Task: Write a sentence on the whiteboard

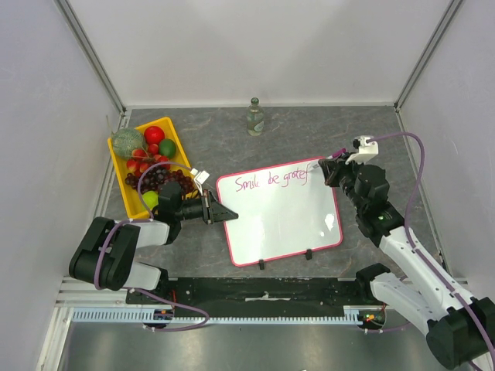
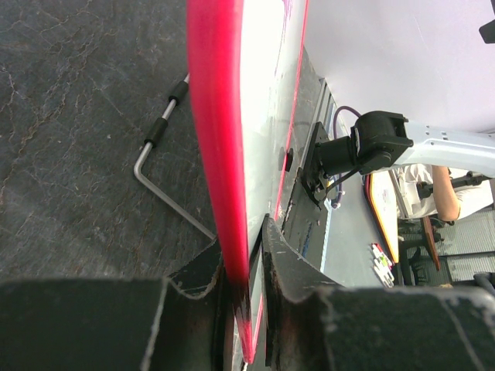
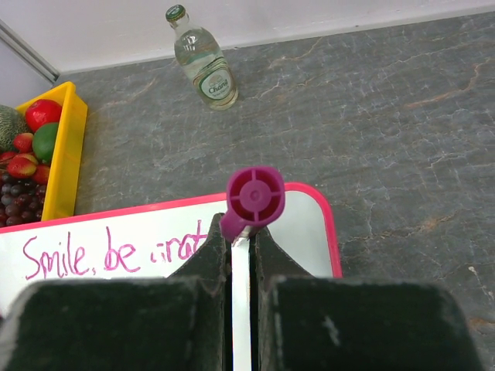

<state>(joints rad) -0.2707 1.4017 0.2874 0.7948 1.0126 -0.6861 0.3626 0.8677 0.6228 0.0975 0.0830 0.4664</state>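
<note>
Large flat white whiteboard (image 1: pixel 286 224) with a thin pink-red rim sits centre frame on the dark grey stone-look counter (image 1: pixel 371 131), 2 black clips (image 1: pixel 261 264) on its lower edge. Left gripper (image 1: pixel 230 214) is clamped on the whiteboard's left rim; the left wrist view shows both fingers (image 2: pixel 294 267) pinching the pink edge. Right gripper (image 1: pixel 329 171) is at the board's upper right corner, closed on a purple marker (image 3: pixel 254 197) whose round end faces the wrist camera. Pink cursive sentence (image 1: pixel 271 180) runs along the top edge and reads "Smile, be gratef"; its end is hidden by the gripper. Yellow plastic tray (image 1: pixel 116 158) of fruit is upper left. Clear glass bottle (image 1: pixel 255 117) stands upright at top centre.
</note>
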